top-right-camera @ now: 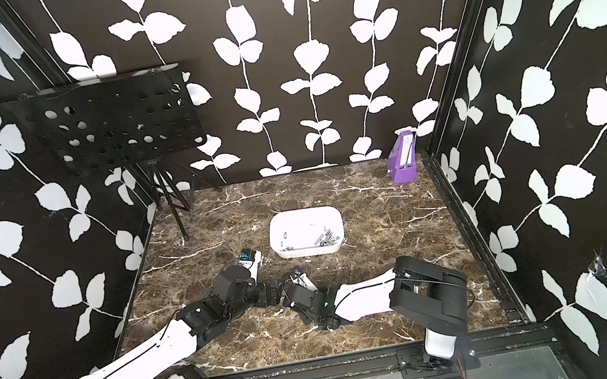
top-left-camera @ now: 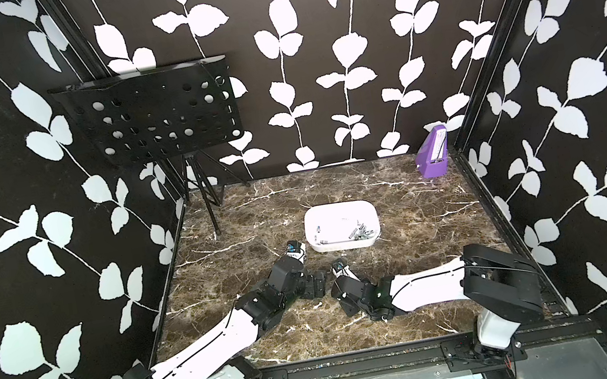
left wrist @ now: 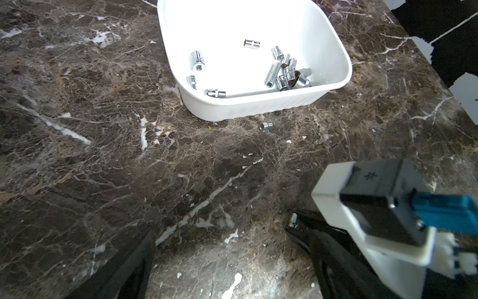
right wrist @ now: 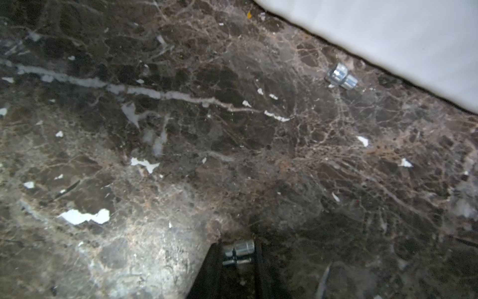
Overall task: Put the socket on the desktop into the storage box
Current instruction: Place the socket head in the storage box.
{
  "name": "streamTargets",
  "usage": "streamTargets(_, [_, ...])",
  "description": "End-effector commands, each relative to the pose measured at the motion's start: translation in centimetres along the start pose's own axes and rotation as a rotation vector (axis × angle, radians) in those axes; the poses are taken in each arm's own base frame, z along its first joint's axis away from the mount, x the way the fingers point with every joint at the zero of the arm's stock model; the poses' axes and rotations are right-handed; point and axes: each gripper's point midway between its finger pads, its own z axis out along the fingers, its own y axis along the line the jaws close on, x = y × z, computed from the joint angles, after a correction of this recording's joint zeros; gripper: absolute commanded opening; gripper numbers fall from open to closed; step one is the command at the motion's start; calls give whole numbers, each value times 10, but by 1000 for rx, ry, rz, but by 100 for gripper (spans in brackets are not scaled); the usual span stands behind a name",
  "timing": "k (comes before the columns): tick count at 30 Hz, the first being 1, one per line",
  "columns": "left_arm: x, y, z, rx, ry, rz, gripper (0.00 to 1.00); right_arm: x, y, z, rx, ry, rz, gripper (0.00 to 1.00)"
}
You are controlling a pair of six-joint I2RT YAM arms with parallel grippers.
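Pinching a small shiny socket in the right gripper, down at the desktop. Holding the left gripper wide open.

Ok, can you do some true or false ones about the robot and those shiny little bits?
1. The storage box is empty. False: many shiny sockets lie in it.
2. A loose socket lies on the desktop just outside the box. True.
3. The right gripper grips a small socket. True.
4. The purple box sits inside the storage box. False: it stands in the far corner of the desktop, apart from it.
5. The left gripper holds a socket. False: it is open, with nothing in it.
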Motion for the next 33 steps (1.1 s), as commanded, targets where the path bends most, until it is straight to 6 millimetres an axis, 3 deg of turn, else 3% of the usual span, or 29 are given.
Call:
streamTargets(1, [3, 3, -4, -7, -2, -4, 94, 0, -5, -5, 12, 12, 15, 20])
streamTargets(7, [1, 3, -7, -6, -12, -7, 94, -17, -17, -27, 32, -26, 33, 19])
streamTargets(15, [3, 3, -5, -5, -6, -8, 94, -82, -57, -78, 54, -144, 126, 19])
streamTargets(18, [3, 2, -4, -6, -1, -7, 94, -111, -70, -84, 44, -167, 170, 20])
streamTargets(23, [4, 2, -4, -5, 4, -6, 94, -148, -94, -69, 77, -162, 219, 20])
streamTargets(33, [3, 0, -3, 3, 4, -13, 94, -182, -118, 5, 107, -73, 311, 20])
